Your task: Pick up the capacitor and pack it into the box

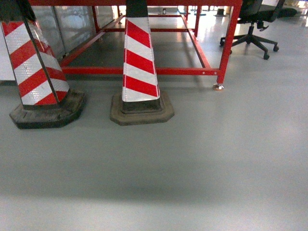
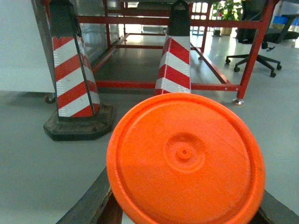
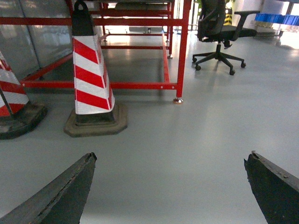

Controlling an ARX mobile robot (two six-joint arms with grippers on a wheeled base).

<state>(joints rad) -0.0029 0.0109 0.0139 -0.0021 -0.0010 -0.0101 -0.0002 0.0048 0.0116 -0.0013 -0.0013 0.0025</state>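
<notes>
I see a red steel frame (image 1: 144, 70), two striped cones (image 1: 139, 62) and an office chair (image 1: 255, 29); no writing readable. Only the left wrist view shows an orange disc (image 2: 187, 158) between the left gripper's (image 2: 187, 212) fingers. Right gripper (image 3: 170, 186) spread wide, empty. Neither box nor capacitor shows.

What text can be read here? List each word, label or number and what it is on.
None readable.
Cones: red and white stripes only, no lettering.
Orange disc in the left gripper: plain moulded surface, no text.
Red frame, chair: no visible labels.
</notes>
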